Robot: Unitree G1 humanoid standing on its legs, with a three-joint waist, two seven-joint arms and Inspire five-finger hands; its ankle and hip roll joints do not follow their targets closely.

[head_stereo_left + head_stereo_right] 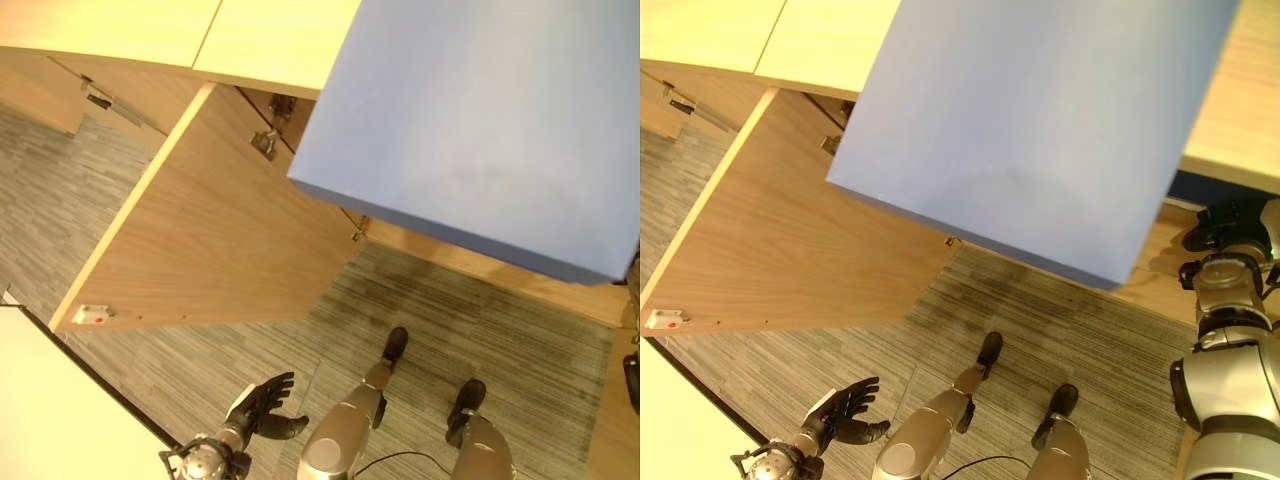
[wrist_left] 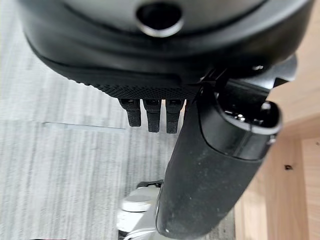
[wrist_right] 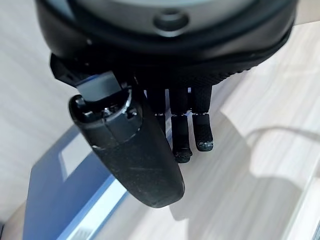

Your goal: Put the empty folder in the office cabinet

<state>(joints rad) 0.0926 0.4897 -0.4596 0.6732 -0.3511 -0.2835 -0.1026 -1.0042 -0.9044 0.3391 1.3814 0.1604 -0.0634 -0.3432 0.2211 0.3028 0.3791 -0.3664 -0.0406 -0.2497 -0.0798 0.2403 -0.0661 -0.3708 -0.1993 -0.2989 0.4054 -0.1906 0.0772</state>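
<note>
A large blue folder point(image 1: 1040, 130) fills the upper middle of the eye views and hides part of the cabinet top point(image 1: 270, 40). Another blue object with a pale label shows in the right wrist view. My right hand point(image 1: 1228, 226) reaches into the cabinet under the wooden top, just right of the folder's lower corner. Its fingers point(image 3: 182, 130) are curled and hold nothing, apart from the folder. Down by the floor, my left hand point(image 1: 262, 400) is open with fingers spread. The cabinet door point(image 1: 210, 230) stands swung open below the folder; the inside is mostly hidden.
A metal hinge point(image 1: 265, 143) sits at the open door's inner edge, and a small white catch point(image 1: 90, 315) is at its outer corner. A white surface with a dark edge point(image 1: 50, 420) lies at the lower left. Grey carpet point(image 1: 480, 320) covers the floor before the cabinet.
</note>
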